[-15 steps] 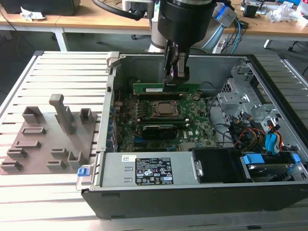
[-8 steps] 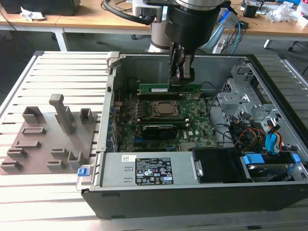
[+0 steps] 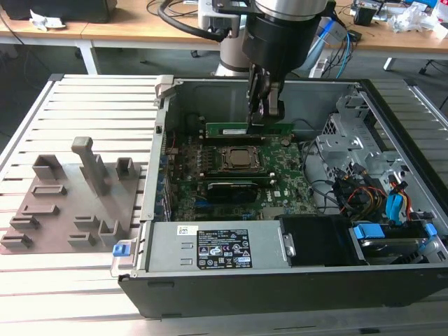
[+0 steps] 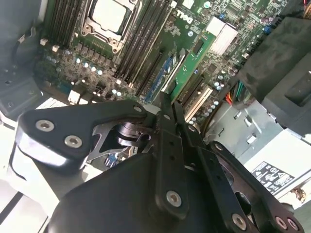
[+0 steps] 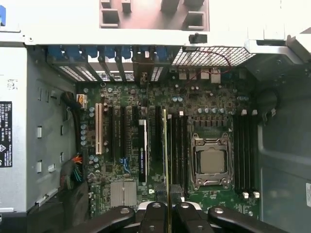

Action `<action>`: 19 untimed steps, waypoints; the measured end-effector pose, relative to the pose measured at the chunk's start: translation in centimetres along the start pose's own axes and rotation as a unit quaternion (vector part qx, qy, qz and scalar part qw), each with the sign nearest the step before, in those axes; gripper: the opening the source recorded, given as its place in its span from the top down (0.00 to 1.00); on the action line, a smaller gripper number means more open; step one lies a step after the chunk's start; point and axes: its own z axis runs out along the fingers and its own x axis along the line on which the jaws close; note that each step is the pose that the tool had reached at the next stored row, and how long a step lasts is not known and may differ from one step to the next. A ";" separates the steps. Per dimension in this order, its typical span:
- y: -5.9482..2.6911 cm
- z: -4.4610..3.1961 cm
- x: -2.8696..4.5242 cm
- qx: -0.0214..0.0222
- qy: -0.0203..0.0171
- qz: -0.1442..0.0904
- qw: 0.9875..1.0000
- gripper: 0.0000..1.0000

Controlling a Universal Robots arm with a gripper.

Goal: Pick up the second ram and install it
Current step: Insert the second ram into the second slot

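The second ram (image 3: 246,129) hangs edge-down in the tool (image 3: 260,120), whose fingers (image 5: 154,218) are closed on its upper edge, above the motherboard (image 3: 290,187) inside the open computer case (image 3: 210,280). In the first wrist view the stick (image 5: 165,160) lines up over the memory slots just beside the processor socket (image 5: 210,161). A grey fixture block (image 3: 70,203) sits on the surface (image 3: 42,294) beside the case.

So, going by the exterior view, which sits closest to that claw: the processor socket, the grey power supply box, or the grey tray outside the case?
Measured from the gripper:
1. Processor socket, just below it on the motherboard.
2. Power supply box, along the case's near edge.
3. Grey tray, outside the case on the exterior view's left.
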 end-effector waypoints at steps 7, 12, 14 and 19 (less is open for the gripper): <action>-0.45 1.08 -0.06 -0.001 0.000 0.000 1.000 0.86; -0.52 2.30 0.03 -0.001 0.000 0.000 1.000 0.86; -0.54 2.50 0.04 -0.001 0.000 0.000 1.000 0.86; -0.58 3.17 0.09 -0.001 0.000 0.000 1.000 0.86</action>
